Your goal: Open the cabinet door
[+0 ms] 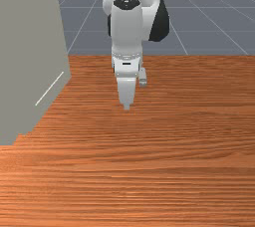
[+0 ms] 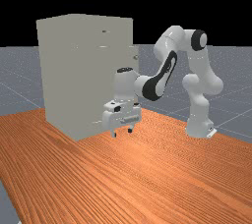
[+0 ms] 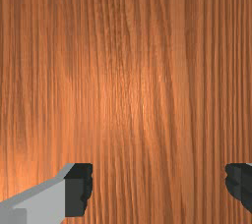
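We hang our white gripper with black fingertips [image 2: 122, 132] over the orange-brown wooden table [image 2: 147, 179], spread and empty, presumably ready for a grasp. The tall, boxy, grey cabinet [image 2: 83, 80] stands upright at the front view's left.

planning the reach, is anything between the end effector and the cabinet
Nothing visible stands in the way: in the front view, the end effector hangs above the table, with an open gap toward the cabinet at that view's left.
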You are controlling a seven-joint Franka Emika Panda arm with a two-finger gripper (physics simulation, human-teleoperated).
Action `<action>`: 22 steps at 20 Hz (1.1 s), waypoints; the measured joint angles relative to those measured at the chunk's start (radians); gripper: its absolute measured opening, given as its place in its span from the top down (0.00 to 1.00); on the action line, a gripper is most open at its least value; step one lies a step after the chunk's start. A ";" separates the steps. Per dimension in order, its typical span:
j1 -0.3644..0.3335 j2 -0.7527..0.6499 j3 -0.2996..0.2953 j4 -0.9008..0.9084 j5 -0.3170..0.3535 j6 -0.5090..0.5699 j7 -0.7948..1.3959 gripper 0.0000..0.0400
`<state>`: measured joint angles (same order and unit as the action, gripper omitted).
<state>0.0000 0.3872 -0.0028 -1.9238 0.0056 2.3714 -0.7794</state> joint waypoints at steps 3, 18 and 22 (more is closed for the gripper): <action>0.004 -0.003 -0.029 -0.015 -0.027 -0.036 0.051 0.00; 0.122 -0.404 -0.120 -0.199 0.063 -0.480 1.530 1.00; 0.107 -0.648 -0.120 -0.360 0.015 -0.457 1.575 1.00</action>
<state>0.1074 -0.2611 -0.1231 -2.2839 0.0209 1.9147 0.7958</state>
